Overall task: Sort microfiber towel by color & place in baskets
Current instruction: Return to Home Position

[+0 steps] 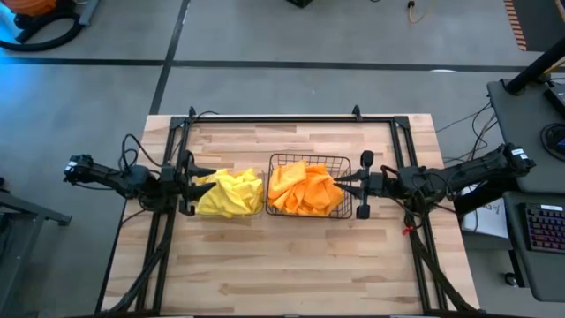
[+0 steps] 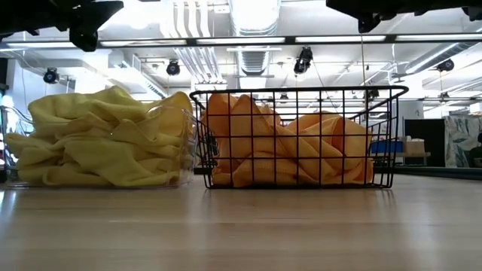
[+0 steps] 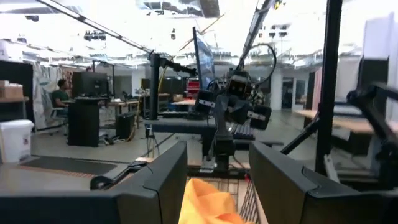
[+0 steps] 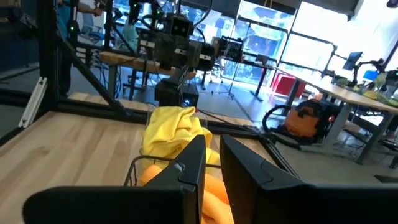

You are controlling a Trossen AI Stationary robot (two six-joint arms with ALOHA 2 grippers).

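Hovering beside the filled baskets (image 1: 309, 156), left claw (image 1: 209, 174) open, right claw (image 1: 339, 183) nearly closed, both empty; only parking the arms remains.

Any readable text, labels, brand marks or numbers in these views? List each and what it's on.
None legible.
Clear plastic bin and black wire basket: no label shows.
White bucket in the room behind: a dark mark, too blurred to read.
Keyboard beside the table: key legends too small to read.
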